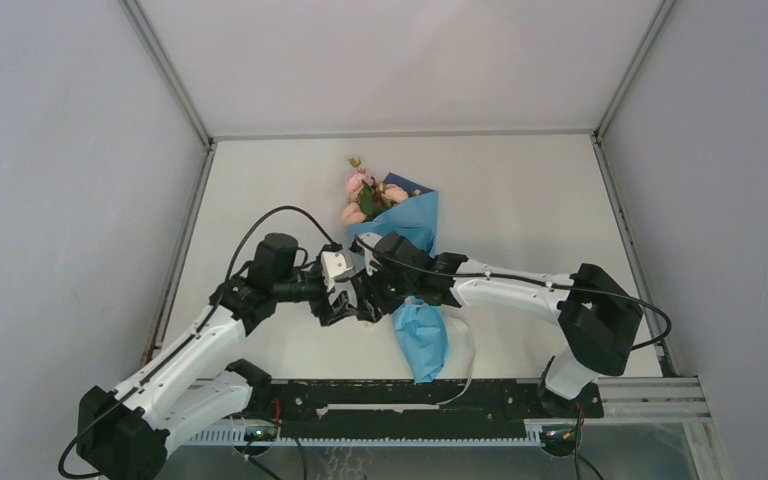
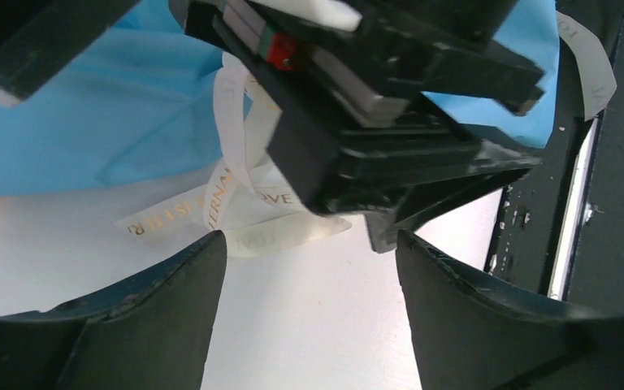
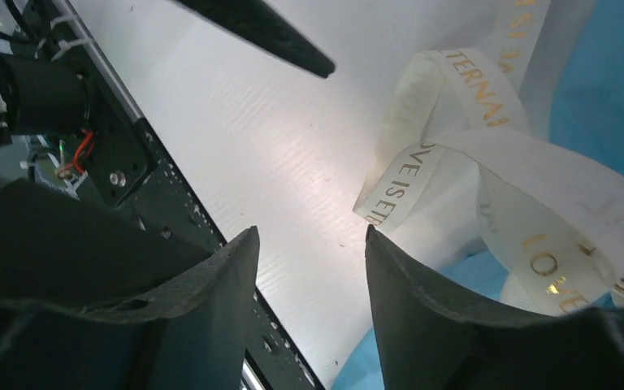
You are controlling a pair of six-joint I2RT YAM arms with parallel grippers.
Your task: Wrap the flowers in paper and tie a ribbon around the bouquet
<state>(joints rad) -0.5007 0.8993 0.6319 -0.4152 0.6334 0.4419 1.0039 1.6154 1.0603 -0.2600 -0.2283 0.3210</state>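
I'm seeing the bouquet (image 1: 415, 225) lying flat, its blue paper (image 1: 422, 335) cone narrowing toward me and pink flowers (image 1: 363, 192) poking out the far end. Cream ribbon (image 3: 398, 177), gold-lettered, is looping loosely beside the cone's middle.

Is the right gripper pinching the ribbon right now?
No, the right gripper stands open with nothing in its gap; the ribbon lies loose beside it.

We find bare table (image 1: 530, 190) toward its right edge and far left corner. The bouquet (image 1: 412, 222) bars the middle; the left gripper (image 2: 309, 264) and right gripper (image 3: 313, 236) crowd beside it over looped ribbon (image 3: 455, 154).
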